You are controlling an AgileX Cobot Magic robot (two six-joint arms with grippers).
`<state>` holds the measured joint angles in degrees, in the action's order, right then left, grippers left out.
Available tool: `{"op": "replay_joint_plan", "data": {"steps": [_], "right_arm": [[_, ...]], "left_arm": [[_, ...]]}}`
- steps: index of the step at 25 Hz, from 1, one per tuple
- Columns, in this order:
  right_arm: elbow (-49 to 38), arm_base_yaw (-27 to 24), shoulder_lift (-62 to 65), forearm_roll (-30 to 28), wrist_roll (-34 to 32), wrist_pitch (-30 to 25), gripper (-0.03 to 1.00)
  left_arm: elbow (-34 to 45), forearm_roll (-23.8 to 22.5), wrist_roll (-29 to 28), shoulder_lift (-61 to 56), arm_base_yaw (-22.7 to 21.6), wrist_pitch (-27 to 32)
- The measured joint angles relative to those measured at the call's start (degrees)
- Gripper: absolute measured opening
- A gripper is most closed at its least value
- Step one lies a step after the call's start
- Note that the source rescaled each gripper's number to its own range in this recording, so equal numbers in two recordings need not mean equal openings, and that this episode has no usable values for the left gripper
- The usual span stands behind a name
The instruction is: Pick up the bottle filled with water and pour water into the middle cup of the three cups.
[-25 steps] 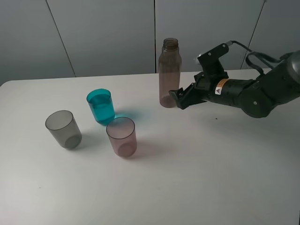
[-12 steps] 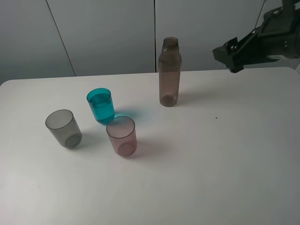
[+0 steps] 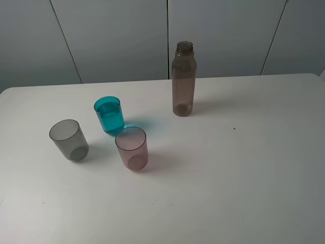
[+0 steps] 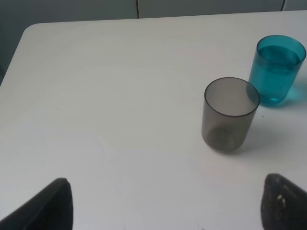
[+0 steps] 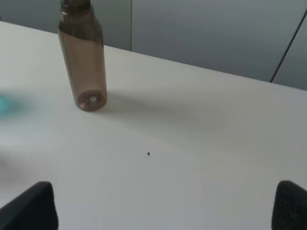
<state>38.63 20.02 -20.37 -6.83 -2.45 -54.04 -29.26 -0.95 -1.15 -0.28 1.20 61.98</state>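
Note:
The smoky brown bottle (image 3: 183,81) stands upright and uncapped at the back of the table, with nothing holding it. It also shows in the right wrist view (image 5: 84,62). The teal middle cup (image 3: 109,115) holds clear liquid nearly to its rim. The grey cup (image 3: 68,140) stands to its front left and the pinkish cup (image 3: 132,148) to its front right. No arm shows in the exterior high view. My left gripper (image 4: 168,207) is open and empty, short of the grey cup (image 4: 230,115) and teal cup (image 4: 279,69). My right gripper (image 5: 160,206) is open and empty, well back from the bottle.
The white table (image 3: 238,173) carries only the cups and the bottle. A small dark speck (image 3: 234,128) lies to the right of the bottle. Grey wall panels (image 3: 111,35) stand behind the table's far edge.
My right arm has drawn back from beside the bottle, up and to the right, and has left the exterior high view. The bottle and the cups have not moved.

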Motion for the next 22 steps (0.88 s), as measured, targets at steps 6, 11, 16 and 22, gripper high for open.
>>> {"op": "replay_joint_plan", "data": {"steps": [6, 11, 16, 22], "right_arm": [[-1.96, 0.0, 10.17, 0.11, 0.0, -10.44, 0.9], [-7.13, 0.0, 17.46, 1.73, 0.0, -11.69, 0.9], [-8.11, 0.0, 20.13, 2.12, -0.71, -11.21, 0.9], [-9.24, 0.0, 20.13, 4.82, -1.33, -9.32, 0.9]], "left_arm": [[0.0, 0.0, 0.12, 0.0, 0.0, 0.0], [0.0, 0.0, 0.2, 0.0, 0.0, 0.0], [0.0, 0.0, 0.2, 0.0, 0.0, 0.0], [0.0, 0.0, 0.09, 0.0, 0.0, 0.0]]}}
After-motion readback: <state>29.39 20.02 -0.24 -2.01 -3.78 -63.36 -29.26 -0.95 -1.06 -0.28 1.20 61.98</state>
